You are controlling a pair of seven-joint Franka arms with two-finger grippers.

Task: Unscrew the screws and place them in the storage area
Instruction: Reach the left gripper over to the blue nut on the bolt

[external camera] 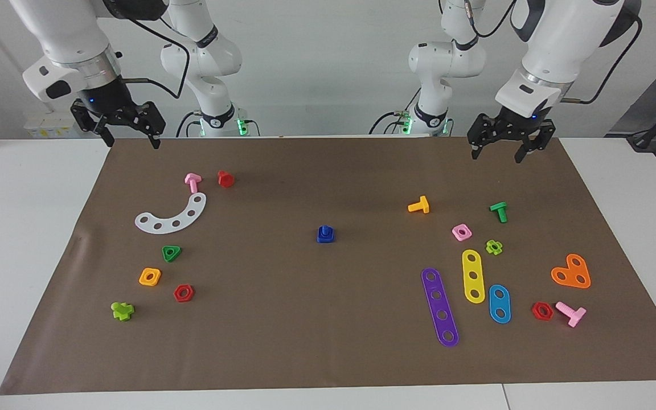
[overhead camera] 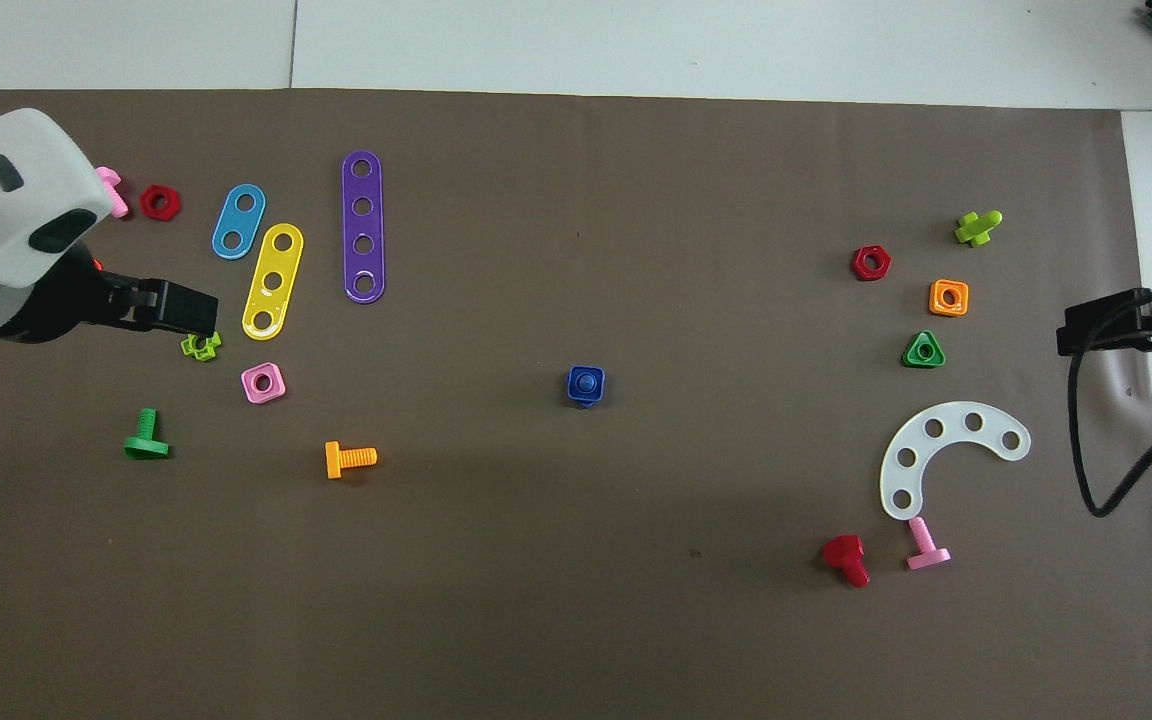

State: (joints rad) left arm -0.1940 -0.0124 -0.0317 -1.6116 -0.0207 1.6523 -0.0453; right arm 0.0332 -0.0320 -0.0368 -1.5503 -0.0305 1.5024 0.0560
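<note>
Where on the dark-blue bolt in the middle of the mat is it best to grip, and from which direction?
Grip the dark-blue bolt by its stubby shaft, which stands upright out of the blue square nut; probably come straight down from above, since the shaft end points up and the mat around it is bare.

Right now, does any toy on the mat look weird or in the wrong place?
Yes: the dark-blue bolt sits alone mid-mat, still screwed into a blue square nut. Every other bolt and nut lies loose near the ends. Nothing looks broken.
</note>
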